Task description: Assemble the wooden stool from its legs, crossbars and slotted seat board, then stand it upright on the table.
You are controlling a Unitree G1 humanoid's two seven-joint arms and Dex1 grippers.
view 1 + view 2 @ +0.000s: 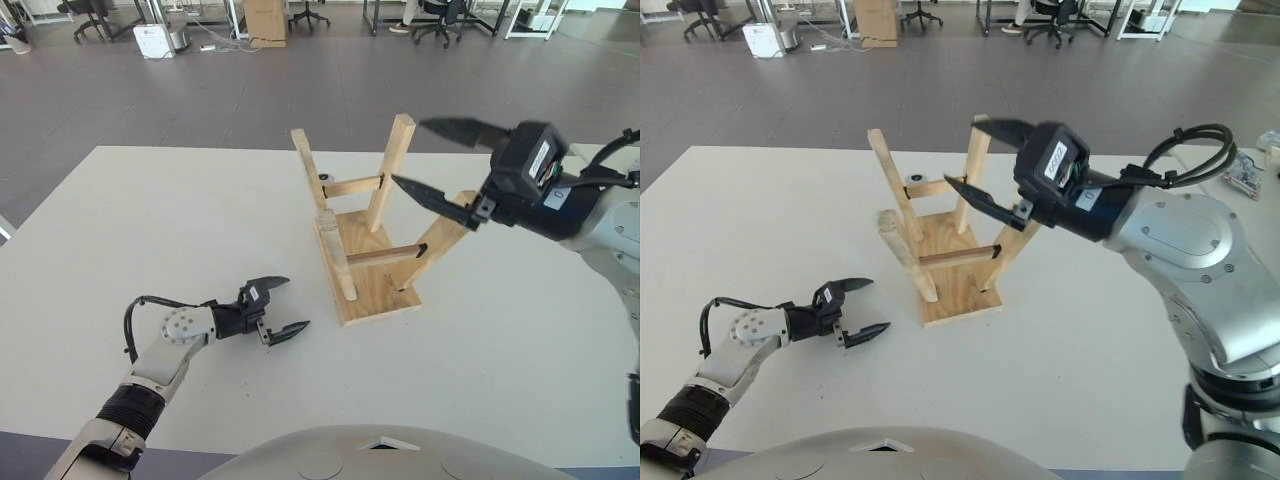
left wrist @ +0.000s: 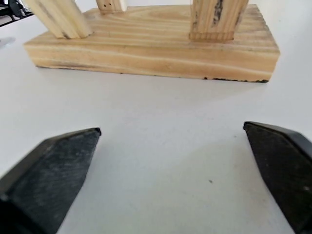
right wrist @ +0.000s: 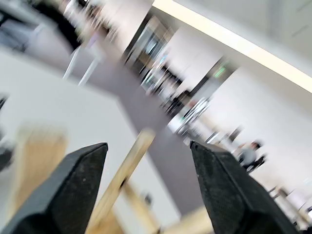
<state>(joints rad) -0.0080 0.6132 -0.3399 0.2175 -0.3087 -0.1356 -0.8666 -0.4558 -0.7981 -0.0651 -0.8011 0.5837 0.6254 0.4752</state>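
The wooden stool (image 1: 365, 235) stands upside down in the middle of the white table (image 1: 150, 220), its seat board (image 1: 372, 296) flat on the top and its legs pointing up, joined by crossbars (image 1: 352, 186). My right gripper (image 1: 432, 155) hovers open just right of the far right leg (image 1: 392, 170), level with its upper part, touching nothing. My left gripper (image 1: 282, 305) rests low over the table, open and empty, a short way left of the seat board (image 2: 151, 46). In the right wrist view a stool leg (image 3: 124, 178) shows between the fingers, farther off.
The table's near edge runs close under my left arm. A small printed item (image 1: 1245, 175) lies at the far right of the table. Behind the table is open floor with office chairs and a cardboard box (image 1: 264, 22).
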